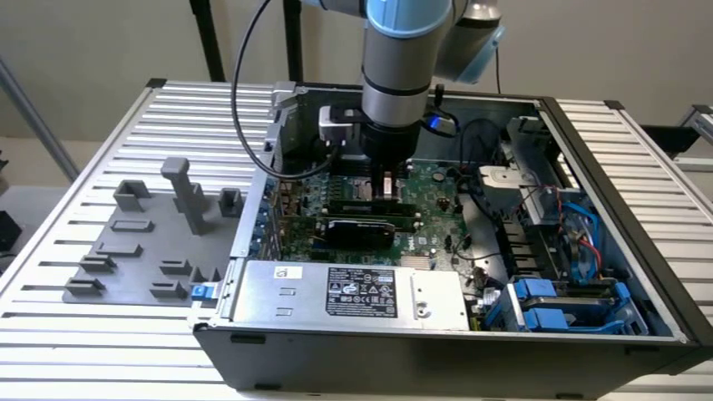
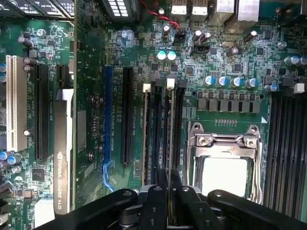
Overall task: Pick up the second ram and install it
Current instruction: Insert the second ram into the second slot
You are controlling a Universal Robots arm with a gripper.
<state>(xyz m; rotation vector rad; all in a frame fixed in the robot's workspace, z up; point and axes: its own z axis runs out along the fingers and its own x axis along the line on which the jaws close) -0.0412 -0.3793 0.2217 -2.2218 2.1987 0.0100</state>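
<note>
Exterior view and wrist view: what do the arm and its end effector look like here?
The arm is a grey metal tube with a light-blue joint cap, ending in a black wrist section. A black cable loops down beside it. The end effector has black linkage fingers with round pivot pins.

Second ram [image 2: 169, 143] edge-on, upright in motherboard slot [image 2: 178, 139], pincer-held [image 2: 169, 191].

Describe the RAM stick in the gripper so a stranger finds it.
Inside the open computer case, find the motherboard's silver CPU socket. Beside it, among black memory slots, the second ram is the thin edge-on stick clamped in the gripper.
</note>
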